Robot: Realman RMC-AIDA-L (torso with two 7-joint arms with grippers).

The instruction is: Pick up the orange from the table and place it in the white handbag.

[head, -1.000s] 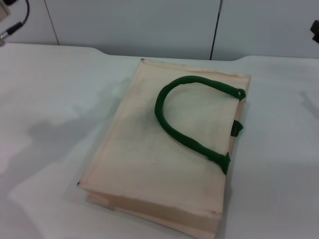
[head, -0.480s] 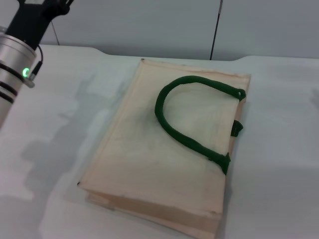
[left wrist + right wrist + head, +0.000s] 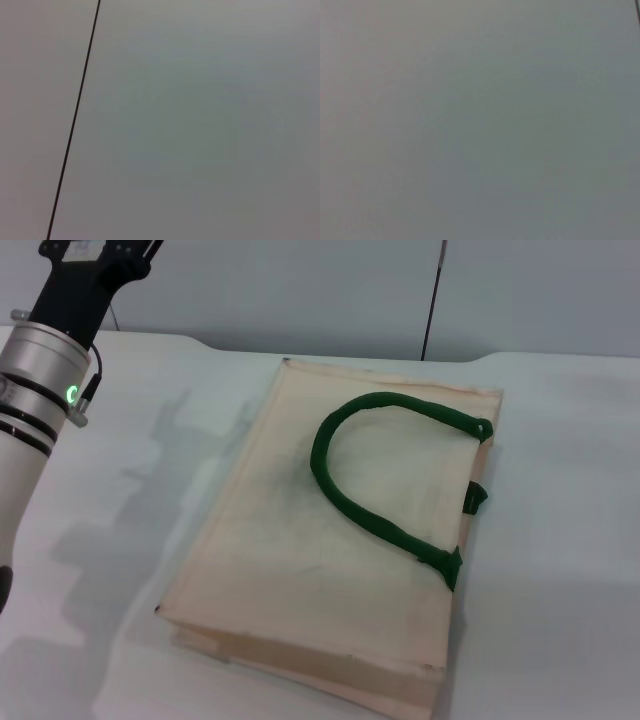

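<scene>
The white handbag (image 3: 330,540) lies flat in the middle of the white table (image 3: 560,540), with its dark green looped handle (image 3: 370,480) resting on top and a small green tab (image 3: 476,497) at its right edge. The orange is not in view in any frame. My left arm (image 3: 45,390) rises at the far left of the head view, its wrist raised high above the table's left side; its fingers are cut off by the top edge. The right gripper is out of view. Both wrist views show only a plain grey wall.
A grey panelled wall (image 3: 300,290) with a dark seam (image 3: 432,300) stands behind the table's far edge. The left arm's shadow (image 3: 130,510) falls on the table beside the bag.
My left arm has come into the head view from the upper left and moved further in and slightly down. The bag has not moved.
</scene>
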